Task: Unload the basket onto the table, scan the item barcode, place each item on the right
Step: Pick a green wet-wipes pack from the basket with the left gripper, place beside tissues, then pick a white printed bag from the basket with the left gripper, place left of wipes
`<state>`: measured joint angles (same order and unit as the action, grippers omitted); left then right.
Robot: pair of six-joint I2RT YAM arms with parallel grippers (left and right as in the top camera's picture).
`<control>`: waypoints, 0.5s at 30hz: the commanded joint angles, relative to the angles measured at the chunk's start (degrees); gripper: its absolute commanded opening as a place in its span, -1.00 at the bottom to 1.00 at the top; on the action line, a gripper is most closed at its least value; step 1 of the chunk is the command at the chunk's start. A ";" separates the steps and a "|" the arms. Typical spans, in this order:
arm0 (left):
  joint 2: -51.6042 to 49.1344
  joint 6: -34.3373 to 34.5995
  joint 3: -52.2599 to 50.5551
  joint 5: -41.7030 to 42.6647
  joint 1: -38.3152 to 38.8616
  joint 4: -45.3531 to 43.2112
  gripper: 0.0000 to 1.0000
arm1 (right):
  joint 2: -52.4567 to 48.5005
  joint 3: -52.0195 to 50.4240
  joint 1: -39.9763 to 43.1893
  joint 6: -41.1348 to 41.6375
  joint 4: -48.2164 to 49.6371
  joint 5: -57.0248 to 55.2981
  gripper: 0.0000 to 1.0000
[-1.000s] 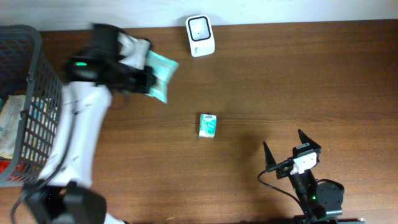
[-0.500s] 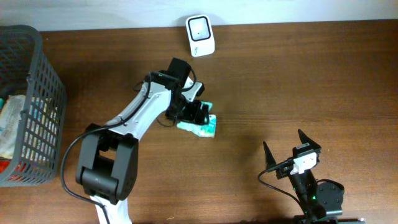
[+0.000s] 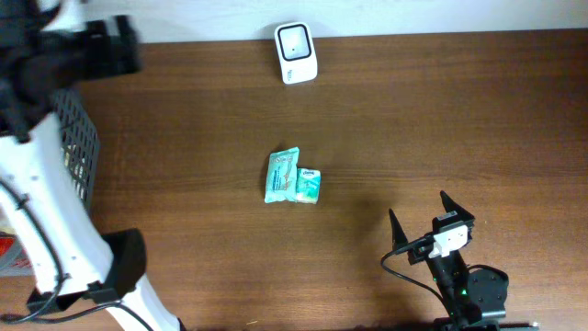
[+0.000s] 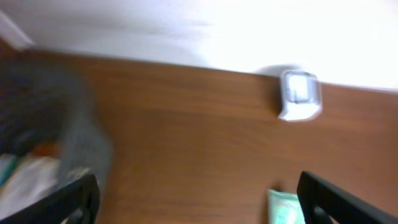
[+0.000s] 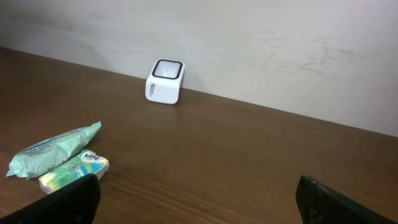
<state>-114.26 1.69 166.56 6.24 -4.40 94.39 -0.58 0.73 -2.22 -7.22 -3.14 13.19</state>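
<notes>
A tabletop [image 3: 478,110] of dark brown wood is seen, its grain running lengthwise in fine streaks. Along its far edge it is met by a plain off-white wall [image 5: 280,56], on which faint smudges and scuffs can be made out in the right wrist view. The scene is evenly lit. A soft sheen is thrown on the wood, and the wall is washed out to bright white in the left wrist view.
</notes>
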 commanded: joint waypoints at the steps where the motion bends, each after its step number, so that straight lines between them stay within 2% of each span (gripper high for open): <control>1: -0.90 6.40 0.96 -4.57 -14.36 2.32 0.99 | 0.37 -0.42 0.37 0.61 -0.11 0.31 0.97; 8: -2.93 7.69 -1.05 -4.57 -28.30 2.32 0.98 | 0.37 -0.42 0.37 0.61 -0.11 0.31 0.97; 15: -3.93 7.72 -7.48 -4.57 -34.03 1.07 0.98 | 0.37 -0.42 0.37 0.61 -0.11 0.31 0.97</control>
<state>-117.40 8.69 161.73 1.87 -37.32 96.33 -0.58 0.73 -2.22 -7.22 -3.14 13.19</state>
